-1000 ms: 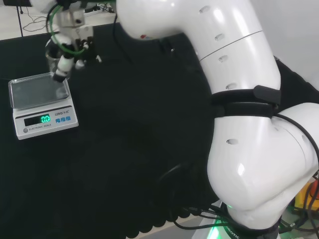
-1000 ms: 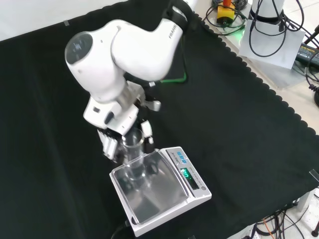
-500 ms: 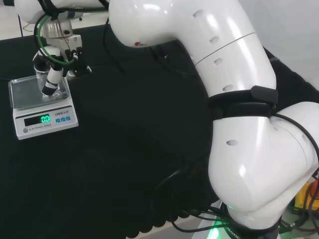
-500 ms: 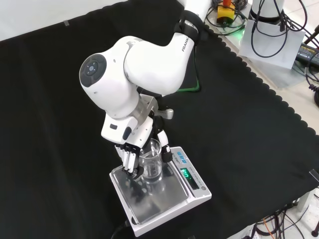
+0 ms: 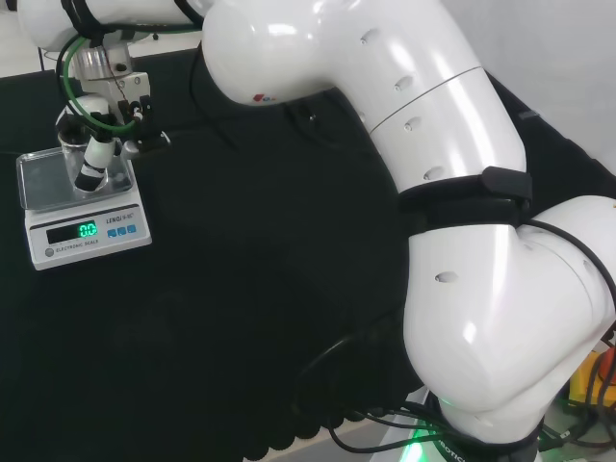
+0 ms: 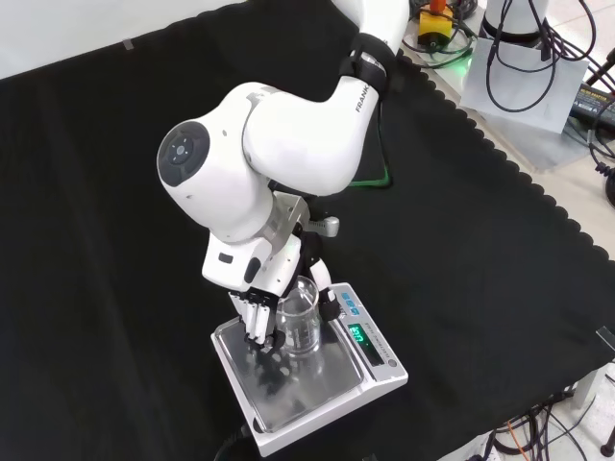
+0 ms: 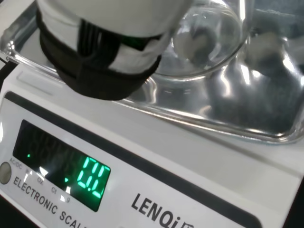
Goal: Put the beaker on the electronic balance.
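Beaker (image 6: 300, 319) is clear glass, upright, over the steel pan (image 6: 307, 384) of the balance (image 6: 370, 370), toward the pan's back edge in the front view. Can't tell whether its base is touching the pan or just above it. Robot hand (image 6: 258, 309) is curled round the beaker: fingers (image 6: 256, 322) down its left side in the front view, thumb (image 6: 325, 293) on the right side, so it's pinched between them. In the head view the beaker (image 5: 72, 154) sits at the far left over the pan (image 5: 38, 183), with a black and white finger (image 5: 91, 164) across its front. Wrist view: the beaker's round base (image 7: 202, 40) is close over the pan (image 7: 256, 109), a blurred thumb tip (image 7: 104, 52) in front of it. Balance display (image 7: 61, 173) is lit green. Balance stands on the black cloth of the bench (image 6: 480, 221), near the front edge in the front view. The arm's white link (image 6: 279, 144) with its grey cap stands above the robot hand. Cables and gear (image 6: 519, 48) lie off the cloth at the top right of the front view.
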